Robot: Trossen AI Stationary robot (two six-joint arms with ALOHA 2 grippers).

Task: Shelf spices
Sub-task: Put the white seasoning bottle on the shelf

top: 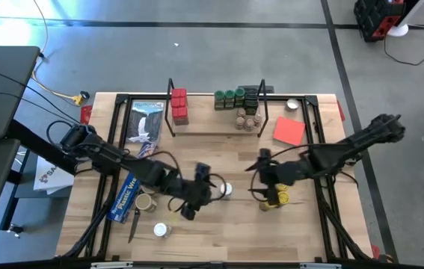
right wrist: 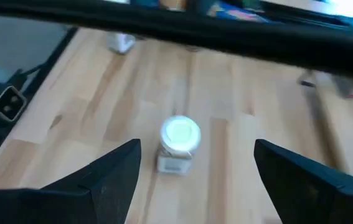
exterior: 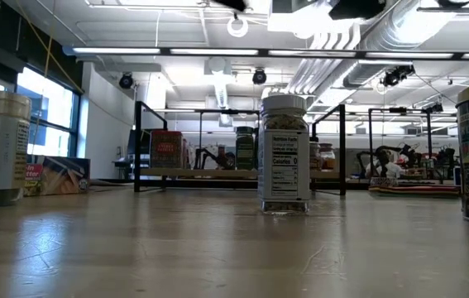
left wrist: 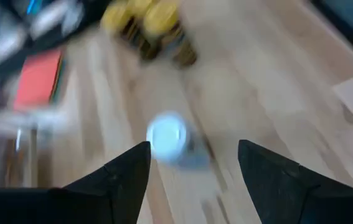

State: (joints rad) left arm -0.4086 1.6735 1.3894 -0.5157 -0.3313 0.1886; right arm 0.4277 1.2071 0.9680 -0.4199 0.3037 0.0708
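A blue wrap box (top: 125, 196) lies near the table's (top: 219, 243) left edge. A red sheet (top: 289, 131) lies flat toward the right.

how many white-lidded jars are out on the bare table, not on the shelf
2. One jar stands mid-table; the other jar sits near the front edge, by the blue box. Others may be hidden.

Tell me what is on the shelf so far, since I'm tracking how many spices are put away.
On the shelf: stacked red tins toward its left, green-lidded jars and dark jars in the middle, tan-lidded jars in front. Any lower tier is hidden from above, so no exact count.
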